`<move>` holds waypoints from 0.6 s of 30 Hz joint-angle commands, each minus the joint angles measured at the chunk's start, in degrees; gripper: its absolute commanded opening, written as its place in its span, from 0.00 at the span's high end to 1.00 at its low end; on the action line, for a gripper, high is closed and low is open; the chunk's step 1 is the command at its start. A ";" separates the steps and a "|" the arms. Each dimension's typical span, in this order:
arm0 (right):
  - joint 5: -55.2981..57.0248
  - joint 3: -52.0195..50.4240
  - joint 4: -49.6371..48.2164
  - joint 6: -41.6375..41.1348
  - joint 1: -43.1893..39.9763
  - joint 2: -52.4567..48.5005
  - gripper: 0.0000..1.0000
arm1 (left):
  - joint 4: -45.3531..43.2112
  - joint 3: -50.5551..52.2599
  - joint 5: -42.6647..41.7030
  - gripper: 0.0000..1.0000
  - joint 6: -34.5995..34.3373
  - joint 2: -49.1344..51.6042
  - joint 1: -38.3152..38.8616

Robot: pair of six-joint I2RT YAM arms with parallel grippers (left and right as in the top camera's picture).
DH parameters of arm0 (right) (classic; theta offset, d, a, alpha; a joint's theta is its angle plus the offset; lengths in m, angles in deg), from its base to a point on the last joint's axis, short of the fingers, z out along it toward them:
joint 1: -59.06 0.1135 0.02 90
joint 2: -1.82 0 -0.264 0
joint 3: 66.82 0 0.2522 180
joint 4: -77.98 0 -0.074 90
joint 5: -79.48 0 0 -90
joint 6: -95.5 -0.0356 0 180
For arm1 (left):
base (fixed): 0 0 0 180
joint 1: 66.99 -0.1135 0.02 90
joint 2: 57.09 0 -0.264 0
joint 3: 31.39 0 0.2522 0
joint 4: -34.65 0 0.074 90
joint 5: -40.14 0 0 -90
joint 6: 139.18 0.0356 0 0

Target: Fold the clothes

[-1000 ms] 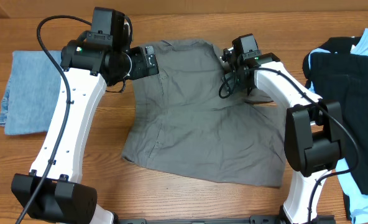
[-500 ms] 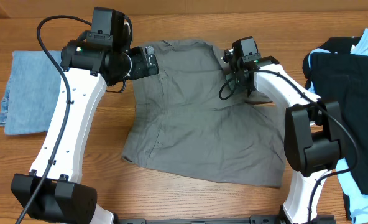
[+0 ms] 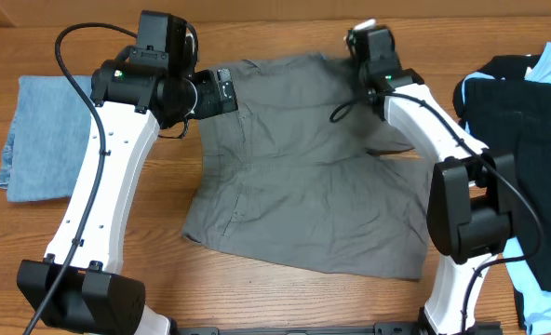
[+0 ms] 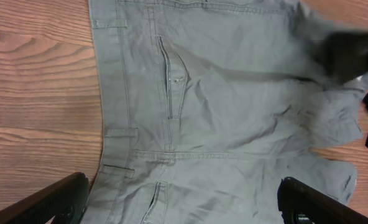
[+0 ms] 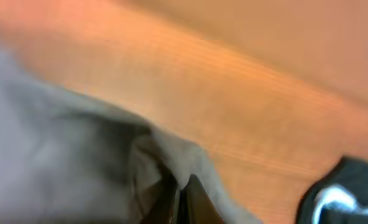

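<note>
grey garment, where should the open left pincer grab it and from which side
Probably the waistband at the far left corner of the grey garment. Come in from the table side on the left: that stitched edge lies flat and exposed near the open left pincer, and mirrors the right pincer, shut on the far right edge.

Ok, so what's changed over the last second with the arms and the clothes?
The right gripper closed its jaws on a fold of the grey garment and swung toward the far side, pulling that fabric along. The left gripper stayed open above the garment; the denim piece and black pile did not move.
</note>
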 commanded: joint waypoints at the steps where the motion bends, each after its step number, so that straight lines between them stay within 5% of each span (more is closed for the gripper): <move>1: 2.19 1.46 -7.89 0.17 -3.56 0.35 0.96 | 0.00 -0.11 -0.48 0.00 -0.15 0.24 0.11; 3: 0.28 1.46 -12.24 0.15 -5.55 -0.20 0.94 | -0.02 -0.11 -0.48 0.00 -0.17 0.24 0.11; 4: -1.16 1.46 -13.81 0.13 -6.47 -0.35 0.75 | -0.02 -0.11 -0.48 0.00 -0.17 0.24 0.11; 6: -5.05 1.46 -16.50 -0.57 -8.50 -0.42 0.00 | -0.02 -0.11 -0.48 0.00 -0.17 0.24 0.11; 11: -6.56 1.51 -18.43 -4.61 -11.56 -0.39 0.00 | -0.02 -0.11 -0.48 0.00 -0.15 0.24 0.11; 16: -15.50 1.51 -6.47 -3.89 -10.49 -0.37 0.00 | -0.02 -0.11 -0.48 0.00 -0.17 0.24 0.11; 18: -22.51 1.46 -0.31 -3.96 -10.43 -0.46 0.09 | -0.02 -0.11 -0.48 0.00 -0.15 0.24 0.11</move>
